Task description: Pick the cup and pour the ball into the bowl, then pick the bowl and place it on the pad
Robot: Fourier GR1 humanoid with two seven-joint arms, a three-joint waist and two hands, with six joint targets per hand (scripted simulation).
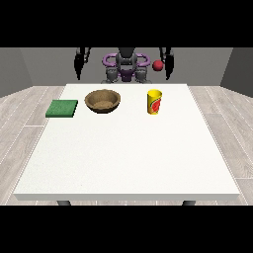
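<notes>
Cup (154,102) at 3 o'clock of bowl (103,101) | pad (62,108) at 9 o'clock | ball (158,65) above cup | hands (79,63) (168,63) raised, grasp unclear | risk: ball misses cup, rolls off table (128,163).

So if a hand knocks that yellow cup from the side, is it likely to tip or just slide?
Probably tip. The yellow cup stands upright and is taller than wide, so a high push would likely topple it. It looks narrower at the base, which adds to that. A low push might slide it on the smooth white table.
</notes>
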